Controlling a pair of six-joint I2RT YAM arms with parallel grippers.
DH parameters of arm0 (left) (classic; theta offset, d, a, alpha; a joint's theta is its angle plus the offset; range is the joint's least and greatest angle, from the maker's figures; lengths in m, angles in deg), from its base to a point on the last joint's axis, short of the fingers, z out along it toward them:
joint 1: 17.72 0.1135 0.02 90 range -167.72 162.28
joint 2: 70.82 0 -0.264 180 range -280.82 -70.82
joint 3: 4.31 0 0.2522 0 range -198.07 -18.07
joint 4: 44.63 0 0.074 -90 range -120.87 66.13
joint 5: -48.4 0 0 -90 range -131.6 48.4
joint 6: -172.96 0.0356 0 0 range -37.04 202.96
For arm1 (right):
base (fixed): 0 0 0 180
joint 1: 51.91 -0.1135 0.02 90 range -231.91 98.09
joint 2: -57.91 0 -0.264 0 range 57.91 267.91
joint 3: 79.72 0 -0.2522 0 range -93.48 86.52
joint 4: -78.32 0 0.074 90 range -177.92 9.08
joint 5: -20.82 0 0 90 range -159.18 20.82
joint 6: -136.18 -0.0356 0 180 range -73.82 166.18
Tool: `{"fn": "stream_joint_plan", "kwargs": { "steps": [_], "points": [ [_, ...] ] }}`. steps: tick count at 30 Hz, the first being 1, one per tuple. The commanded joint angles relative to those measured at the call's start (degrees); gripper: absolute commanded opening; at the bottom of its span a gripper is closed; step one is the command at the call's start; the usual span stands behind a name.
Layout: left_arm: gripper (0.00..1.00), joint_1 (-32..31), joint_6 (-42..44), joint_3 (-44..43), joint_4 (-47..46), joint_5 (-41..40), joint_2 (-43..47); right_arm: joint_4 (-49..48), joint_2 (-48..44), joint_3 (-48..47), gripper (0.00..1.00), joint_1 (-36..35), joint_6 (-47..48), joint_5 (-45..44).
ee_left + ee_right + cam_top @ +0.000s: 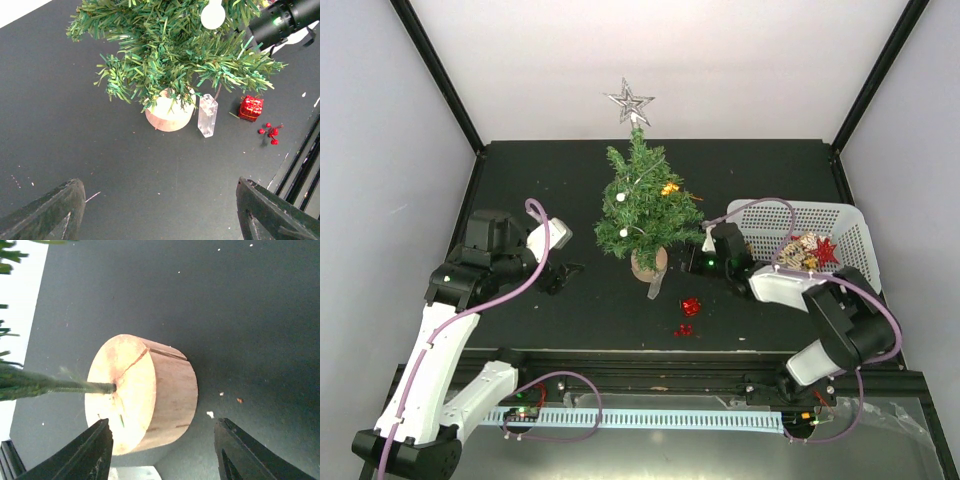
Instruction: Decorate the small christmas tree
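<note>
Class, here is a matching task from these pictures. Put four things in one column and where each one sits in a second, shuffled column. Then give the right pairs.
Things
1. silver star
2. white basket
3. red gift box
4. clear icicle

Places
A. on the table, next to the red berry sprig
B. at the very top of the small christmas tree
C. close beside the wooden base
D. to the right of the tree, with ornaments inside

Pairs: 1-B, 2-D, 3-A, 4-C
</note>
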Motion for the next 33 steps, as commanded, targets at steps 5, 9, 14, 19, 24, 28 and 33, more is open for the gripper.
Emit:
{"fn": "stream_joint_plan", "kwargs": {
  "steps": [5, 9, 14, 19, 24, 28, 33],
  "points": [
    [0.83, 0.28, -0.18, 0.59, -0.99, -0.38, 1.33, 9.44, -11.35, 2.3, 0.64, 0.18, 3.3, -4.5],
    [0.83, 0.28, -0.24, 0.69, -0.98, -0.41, 1.81, 15.24, -15.98, 2.67, 0.65, 0.1, 4.66, -6.24],
    [0.83, 0.28, -0.5, 0.67, -0.9, -0.23, 2.17, 20.17, -20.46, 4.43, 0.68, -0.46, 5.97, -7.39],
    [0.83, 0.28, -0.53, 0.69, -0.8, -0.27, 2.59, 24.7, -22.58, 6.15, 0.7, -5.73, 5.61, -11.24],
    [0.83, 0.37, -0.53, 1.2, -0.89, -0.32, 3.35, 33.14, -22.62, 3.8, 0.72, -14.55, 3.96, -19.14],
    [0.83, 0.32, -0.53, 1.47, -0.81, -0.31, 3.96, 39.51, -22.39, 2.14, 0.72, -18.02, 3.49, -23.09],
    [0.83, 0.37, -0.59, 1.61, -0.71, -0.02, 4.33, 41.43, -22.83, 2.2, 0.72, -18.64, 3.72, -23.58]
  ]
}}
